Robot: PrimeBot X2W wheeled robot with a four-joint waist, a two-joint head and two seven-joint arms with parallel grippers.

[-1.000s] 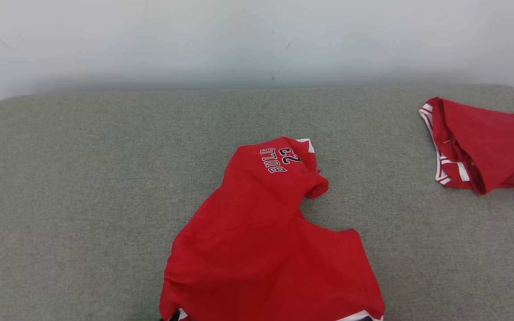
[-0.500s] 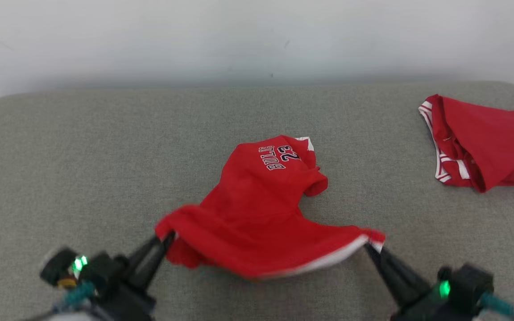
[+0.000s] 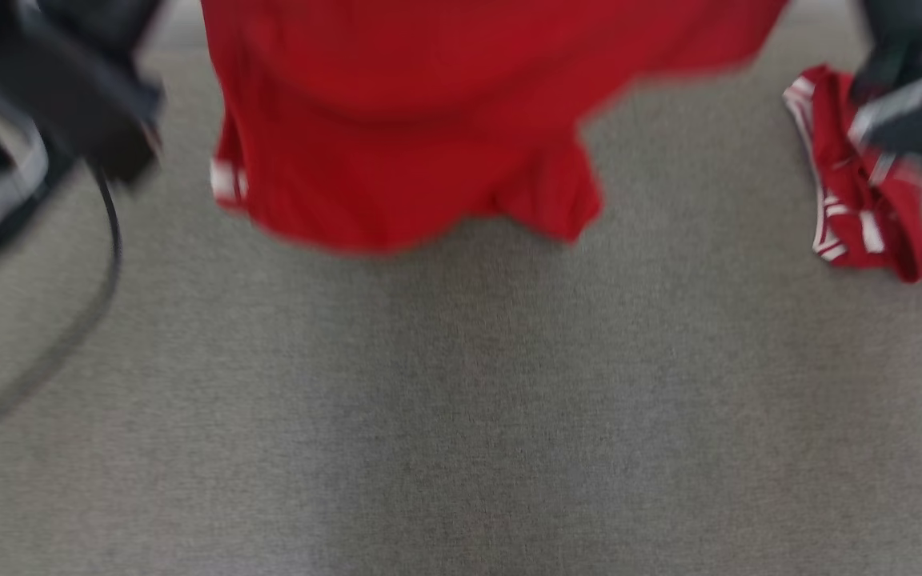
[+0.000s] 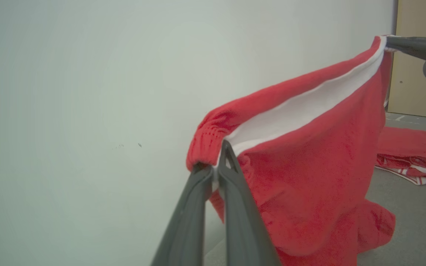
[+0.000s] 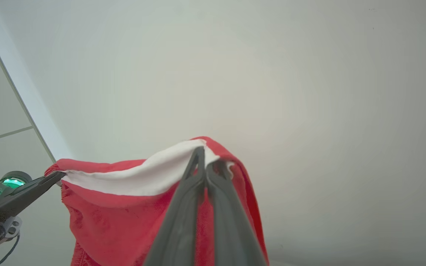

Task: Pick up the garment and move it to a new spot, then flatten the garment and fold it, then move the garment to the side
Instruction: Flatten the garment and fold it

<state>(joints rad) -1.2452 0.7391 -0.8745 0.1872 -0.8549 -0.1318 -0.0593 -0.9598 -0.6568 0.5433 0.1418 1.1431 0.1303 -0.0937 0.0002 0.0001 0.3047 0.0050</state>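
**Inspector:** Grip status, nearest first.

**Operator:** Left gripper: both fingers are pressed together on one end of the white hem band of the garment. Right gripper: fingers likewise clamped, on the opposite end of that band. Each wrist view also shows the other gripper's tip pinching its own corner. The hem is stretched between the two.

**Inspector:** Position of the garment?

**Operator:** Held aloft, hanging from the hem like a red curtain over the grey padded surface. The head view is blurred. I cannot tell whether the lowest fold clears the surface or rests on it.

**Inspector:** Anything beyond?

**Operator:** A second red garment with striped trim lies bunched on the surface off to the right, apart from the held one. Behind everything is a plain pale wall.

**Inspector:** Step in hand?

**Operator:** In my judgement, the first: pick up and carry to a new spot. Flattening and folding are not begun.

**Inspector:** Requirement for the next move?

**Operator:** Firm grips and a taut, level hem during the carry. Then lower so the free end lands first and the cloth lays out flat, clear of the second garment. Uneven travel of the two arms would likely twist or bunch it.
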